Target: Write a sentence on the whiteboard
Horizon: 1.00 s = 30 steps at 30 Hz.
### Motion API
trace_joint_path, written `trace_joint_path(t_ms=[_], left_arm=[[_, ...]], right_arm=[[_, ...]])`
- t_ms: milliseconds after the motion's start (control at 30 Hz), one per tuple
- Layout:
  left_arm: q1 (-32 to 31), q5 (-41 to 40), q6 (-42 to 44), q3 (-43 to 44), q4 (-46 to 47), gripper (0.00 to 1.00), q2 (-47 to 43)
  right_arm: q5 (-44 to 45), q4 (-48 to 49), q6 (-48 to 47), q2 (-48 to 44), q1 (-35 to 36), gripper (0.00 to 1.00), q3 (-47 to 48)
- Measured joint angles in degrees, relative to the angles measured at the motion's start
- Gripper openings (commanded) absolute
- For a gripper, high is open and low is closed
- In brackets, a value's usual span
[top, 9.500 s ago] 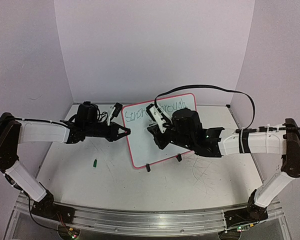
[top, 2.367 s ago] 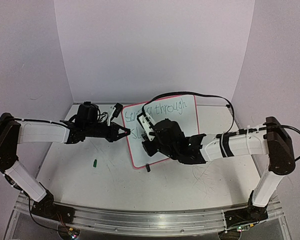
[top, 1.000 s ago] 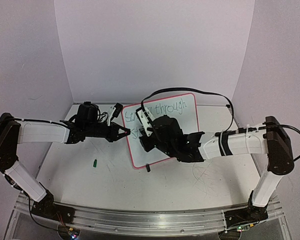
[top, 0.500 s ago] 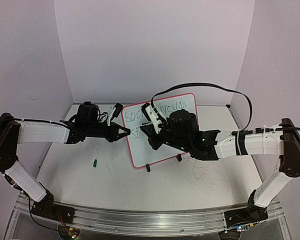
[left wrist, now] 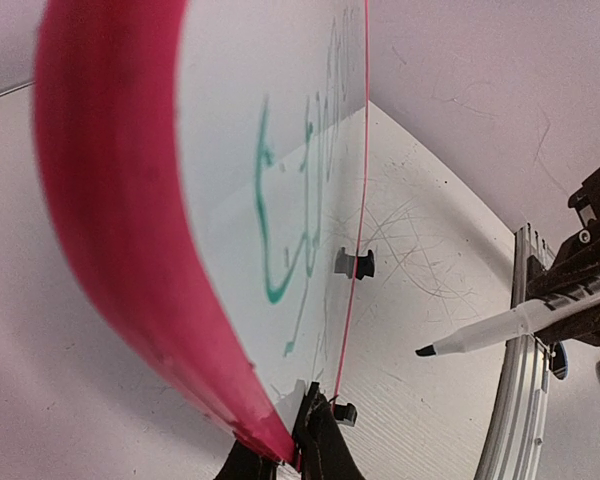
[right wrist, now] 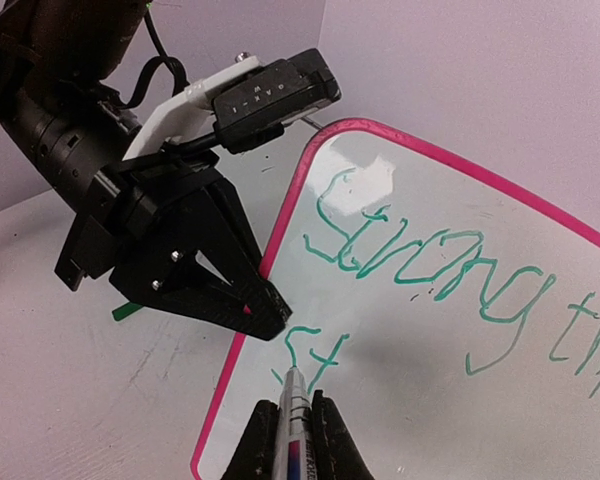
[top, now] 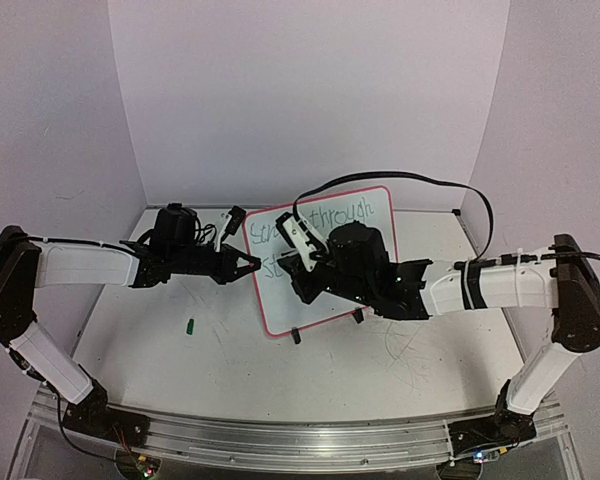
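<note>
Whiteboard (top: 372,213) stands mid-frame in the top view, its left rim pinched by left gripper (right wrist: 265,305). Right gripper (right wrist: 292,412) clamps marker (right wrist: 290,385). Sentence (right wrist: 420,270): first line written; second line shows only "st", remainder judged outstanding

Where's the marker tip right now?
Right wrist view: marker tip at the whiteboard, just below the green "st", near the rim the left gripper clamps.

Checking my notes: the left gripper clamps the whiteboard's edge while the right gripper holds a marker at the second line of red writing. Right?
No: the sentence is green, not red, as the right wrist view shows; only the whiteboard rim is pink-red. The left gripper clamps its edge and the right gripper holds the marker at the second line.
</note>
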Motion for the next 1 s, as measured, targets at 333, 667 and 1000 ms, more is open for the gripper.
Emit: trace_joint_path(t_ms=[333,667,1000], left_arm=[[0.0,-0.02,0.0,0.0,0.0,0.0,0.0],[0.0,-0.02,0.0,0.0,0.0,0.0,0.0],[0.0,0.01,0.0,0.0,0.0,0.0,0.0]], right_arm=[[1.16,-0.56,-0.18,0.12,0.0,0.0,0.08],[2.32,-0.8,-0.85,0.84,0.03,0.0,0.74],[4.41,0.04,-1.25,1.73,0.04,0.0,0.96]])
